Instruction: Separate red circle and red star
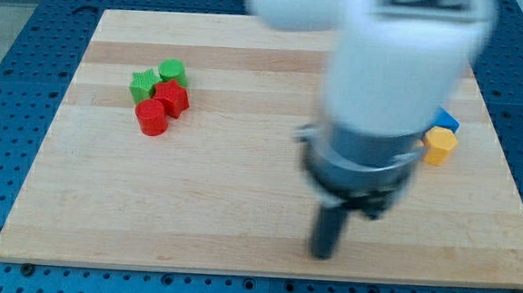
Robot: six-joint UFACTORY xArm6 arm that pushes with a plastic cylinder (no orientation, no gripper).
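Observation:
The red circle (151,117) and the red star (171,97) lie touching each other at the view's upper left of the wooden board (239,218). The circle is just below and left of the star. My tip (322,253) is near the view's bottom, right of centre, far to the right of and below both red blocks.
A green star (142,86) and a green circle (171,71) press against the red star from above. A yellow block (440,145) and a blue block (447,121) sit at the view's right, partly hidden by the arm. The board's front edge runs just below my tip.

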